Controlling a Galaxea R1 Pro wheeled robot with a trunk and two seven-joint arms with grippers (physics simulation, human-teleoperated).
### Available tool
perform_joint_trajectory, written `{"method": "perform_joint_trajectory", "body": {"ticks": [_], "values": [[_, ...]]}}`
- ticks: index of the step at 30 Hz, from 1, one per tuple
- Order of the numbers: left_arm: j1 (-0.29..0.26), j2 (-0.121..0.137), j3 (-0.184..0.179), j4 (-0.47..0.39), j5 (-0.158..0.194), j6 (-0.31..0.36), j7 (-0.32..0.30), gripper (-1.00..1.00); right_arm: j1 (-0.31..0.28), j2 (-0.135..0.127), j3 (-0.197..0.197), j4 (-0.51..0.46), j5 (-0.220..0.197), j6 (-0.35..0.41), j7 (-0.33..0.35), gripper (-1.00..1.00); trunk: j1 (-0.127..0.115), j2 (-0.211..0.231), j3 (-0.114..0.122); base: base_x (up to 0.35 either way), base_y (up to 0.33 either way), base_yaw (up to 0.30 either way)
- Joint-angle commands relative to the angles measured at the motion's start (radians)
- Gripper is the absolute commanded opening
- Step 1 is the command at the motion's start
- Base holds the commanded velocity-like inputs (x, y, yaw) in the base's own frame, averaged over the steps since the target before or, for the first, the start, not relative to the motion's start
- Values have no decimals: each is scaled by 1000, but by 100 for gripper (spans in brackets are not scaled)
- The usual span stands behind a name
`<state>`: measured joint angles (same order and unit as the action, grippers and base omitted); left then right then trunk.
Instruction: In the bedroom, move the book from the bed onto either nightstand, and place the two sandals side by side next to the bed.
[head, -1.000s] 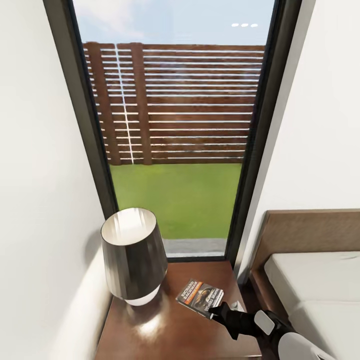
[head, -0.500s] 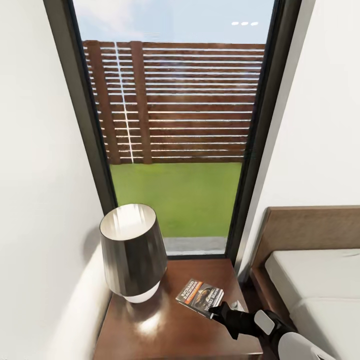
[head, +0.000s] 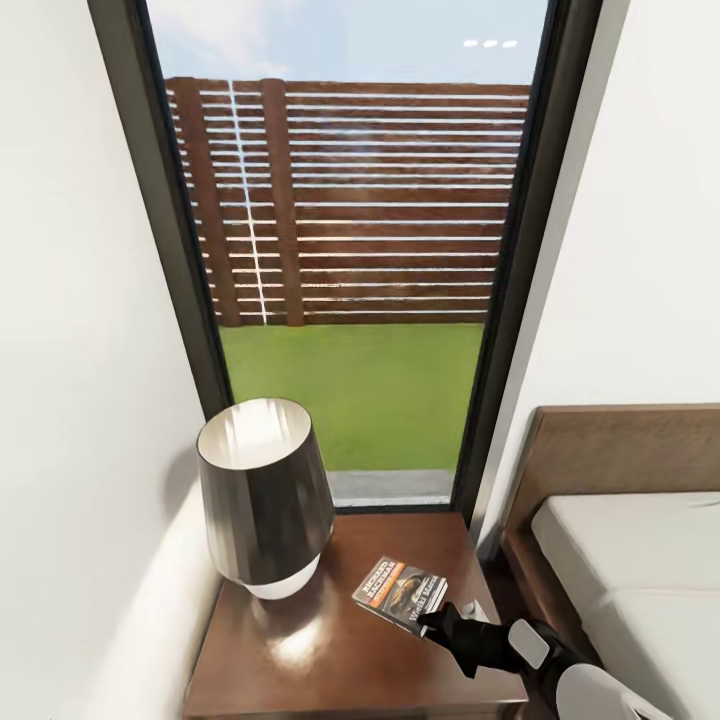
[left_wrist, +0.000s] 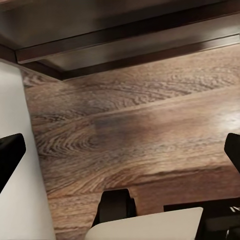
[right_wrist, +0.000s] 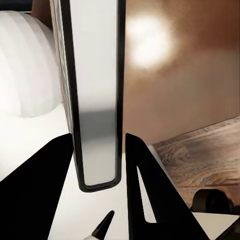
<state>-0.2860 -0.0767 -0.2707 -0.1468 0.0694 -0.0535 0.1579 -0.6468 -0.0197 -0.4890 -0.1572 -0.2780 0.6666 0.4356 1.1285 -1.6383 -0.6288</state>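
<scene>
We had the right gripper pinching the book near the nightstand right edge, beside the lamp. IMO lower it flat b4 letting go. Left gripper was wide open.

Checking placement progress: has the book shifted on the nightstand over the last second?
Yes. The book has shifted against the nightstand; the camera lowered.

The nightstand stands against the window, left of the bed. On it, the lamp sits far left; the book lies right, between the right gripper's fingers.
</scene>
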Motion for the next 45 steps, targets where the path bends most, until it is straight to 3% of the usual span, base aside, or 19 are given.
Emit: {"method": "perform_joint_trajectory", "body": {"ticks": [1,28,45], "values": [[-1,0,-8,1,7,-4,5,100,0,0,-1,-1,-9,7,-1,-100,4,-8,-4,0,0,0],[-1,-2,-8,1,7,-3,6,100,-1,-1,-9,-10,-18,5,3,-100,107,-197,-89,0,0,0],[-1,-3,-8,1,7,-3,6,100,-2,1,-8,-10,-19,6,-1,-100,107,-197,-89,0,0,0]]}}
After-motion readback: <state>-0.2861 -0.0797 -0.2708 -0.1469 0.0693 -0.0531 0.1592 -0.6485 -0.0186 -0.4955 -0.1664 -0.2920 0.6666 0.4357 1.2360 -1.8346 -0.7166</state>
